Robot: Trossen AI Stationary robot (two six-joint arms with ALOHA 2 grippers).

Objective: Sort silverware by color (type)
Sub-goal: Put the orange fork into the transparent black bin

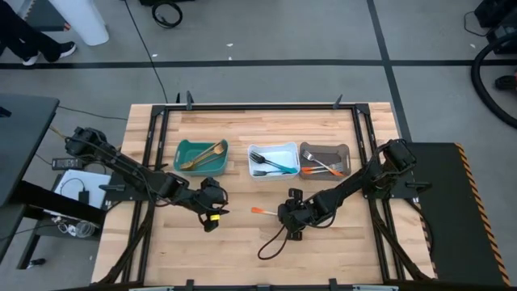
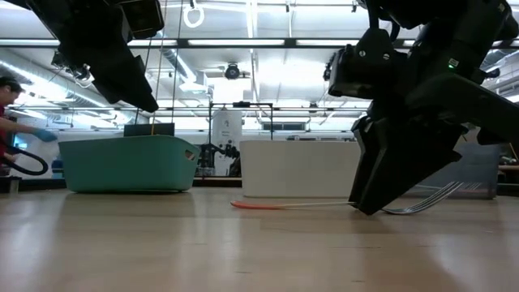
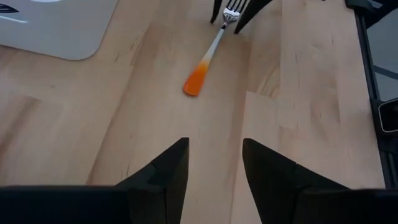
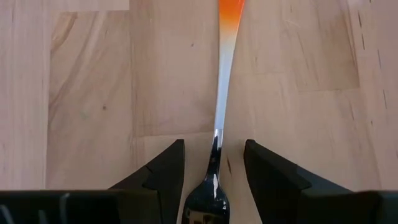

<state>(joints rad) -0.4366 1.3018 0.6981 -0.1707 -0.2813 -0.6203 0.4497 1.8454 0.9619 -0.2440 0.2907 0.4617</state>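
An orange-handled fork lies flat on the wooden table in front of the bins; its metal head points toward the table's right. My right gripper is open and low over the table. Its two fingers stand on either side of the fork's neck, with a gap showing on both sides. The low view shows the tines sticking out behind those fingers. My left gripper is open and hovers above the table to the left of the fork's orange end, touching nothing.
Three bins stand in a row toward the far edge: a teal bin with tan utensils, a white bin with blue-handled ones, a grey bin with orange-handled ones. A black cable loop lies near the right gripper. A person shows far behind.
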